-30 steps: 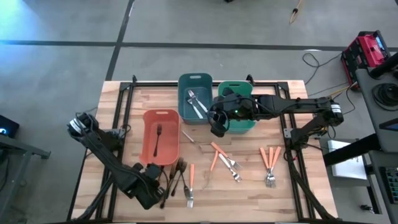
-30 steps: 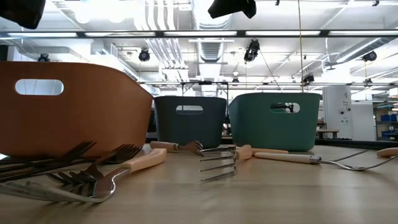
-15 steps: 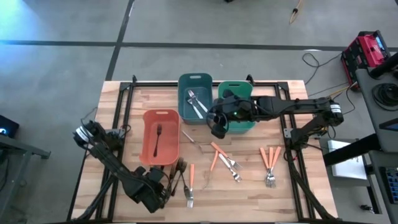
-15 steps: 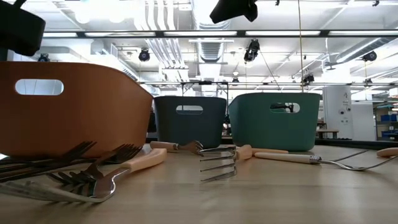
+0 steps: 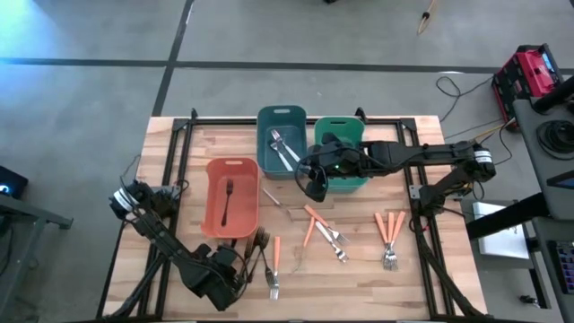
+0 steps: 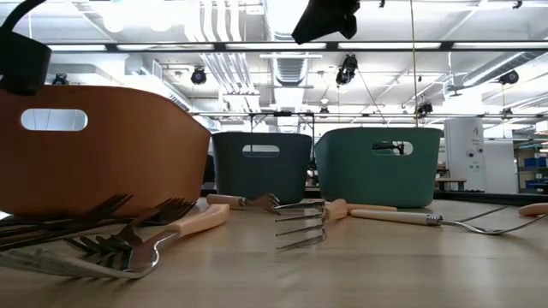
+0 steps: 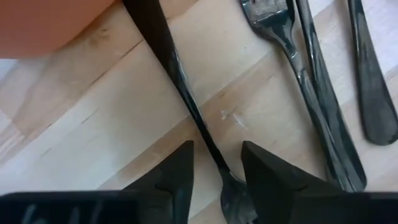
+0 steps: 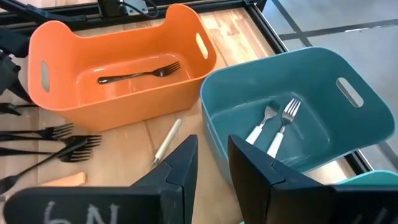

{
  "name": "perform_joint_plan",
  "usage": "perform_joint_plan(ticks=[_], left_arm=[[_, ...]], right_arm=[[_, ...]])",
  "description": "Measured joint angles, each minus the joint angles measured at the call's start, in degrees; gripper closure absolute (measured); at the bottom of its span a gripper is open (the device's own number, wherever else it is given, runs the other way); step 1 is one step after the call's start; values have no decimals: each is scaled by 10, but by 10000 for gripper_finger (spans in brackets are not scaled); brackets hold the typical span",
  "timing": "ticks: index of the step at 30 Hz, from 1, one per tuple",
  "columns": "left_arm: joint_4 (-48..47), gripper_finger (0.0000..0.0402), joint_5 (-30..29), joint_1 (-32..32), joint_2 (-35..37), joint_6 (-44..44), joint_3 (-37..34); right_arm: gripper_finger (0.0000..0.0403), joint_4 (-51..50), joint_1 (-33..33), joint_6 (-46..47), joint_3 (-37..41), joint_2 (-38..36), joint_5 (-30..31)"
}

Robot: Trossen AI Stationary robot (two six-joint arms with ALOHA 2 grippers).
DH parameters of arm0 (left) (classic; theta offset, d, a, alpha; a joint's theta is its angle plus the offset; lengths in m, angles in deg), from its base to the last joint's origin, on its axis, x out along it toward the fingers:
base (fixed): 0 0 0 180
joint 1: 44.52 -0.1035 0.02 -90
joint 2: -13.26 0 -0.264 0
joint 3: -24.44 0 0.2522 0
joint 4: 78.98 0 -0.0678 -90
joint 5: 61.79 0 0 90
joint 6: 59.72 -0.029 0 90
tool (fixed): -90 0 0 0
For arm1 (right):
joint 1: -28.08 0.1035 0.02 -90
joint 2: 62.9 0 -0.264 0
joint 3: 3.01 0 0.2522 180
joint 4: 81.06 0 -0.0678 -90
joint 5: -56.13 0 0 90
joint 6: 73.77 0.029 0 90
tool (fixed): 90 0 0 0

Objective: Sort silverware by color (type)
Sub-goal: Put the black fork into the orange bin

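Observation:
My left gripper (image 5: 230,272) (image 7: 217,171) points down at the table's near left, just off the salmon bin's (image 5: 232,202) near end. It is open, with one finger on either side of a dark utensil's thin shaft (image 7: 189,109) lying on the wood; I see no touch. More dark forks (image 5: 260,249) (image 7: 317,106) lie beside it. My right gripper (image 5: 314,184) (image 8: 214,171) hangs nearly closed high above the table, by the blue bin (image 5: 280,144) and the green bin (image 5: 345,161).
One dark fork (image 8: 140,74) lies in the salmon bin, and silver forks (image 8: 277,127) lie in the blue bin. Orange-handled forks lie loose on the wood at mid table (image 5: 321,229), near right (image 5: 388,235) and beside the dark ones (image 5: 275,265).
My left gripper has sunk toward the table onto the dark forks near the salmon bin. The forks lie as before.

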Motion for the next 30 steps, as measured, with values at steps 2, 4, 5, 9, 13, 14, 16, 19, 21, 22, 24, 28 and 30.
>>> perform_joint_plan(ticks=[2, 4, 5, 9, 13, 14, 16, 19, 21, 22, 24, 28, 30], left_arm=[[2, 309, 3, 0, -2, 5, 1], [3, 331, 5, 1, -3, 8, 1], [4, 342, 6, 1, -3, 9, 0], [5, 382, 10, 1, -2, 17, 0], [0, 397, 19, 1, -3, 20, 4], [-3, 397, 21, 1, -3, 20, 7], [-18, 399, 29, 4, -4, 18, 17], [-62, 400, 56, 11, -5, 5, 37], [-97, 400, 68, 14, -5, -2, 58], [-114, 400, 66, 16, -4, -5, 67], [-144, 400, 62, 20, -4, -12, 83], [-179, 401, 61, 27, -3, -17, 117], [-187, 401, 58, 29, -3, -23, 128]], right_arm=[[323, 1, 0, 4, 0, 0, 0], [323, 1, 0, 4, 0, 0, 0], [323, 1, 0, 4, 0, 0, 0], [323, 1, 2, 3, 1, 0, 0], [323, -1, 6, 3, 2, 0, 0], [323, -1, 7, 3, 2, 0, 0], [323, -1, 10, 2, 2, 0, 0], [323, -2, 12, 2, 2, 0, 0], [323, -2, 14, 2, 2, 0, 0], [323, -2, 16, 1, 2, 0, 0], [323, -2, 18, 1, 2, 0, 0], [323, -2, 23, 0, 2, 0, 0], [323, -2, 27, 0, 2, 0, 0]])
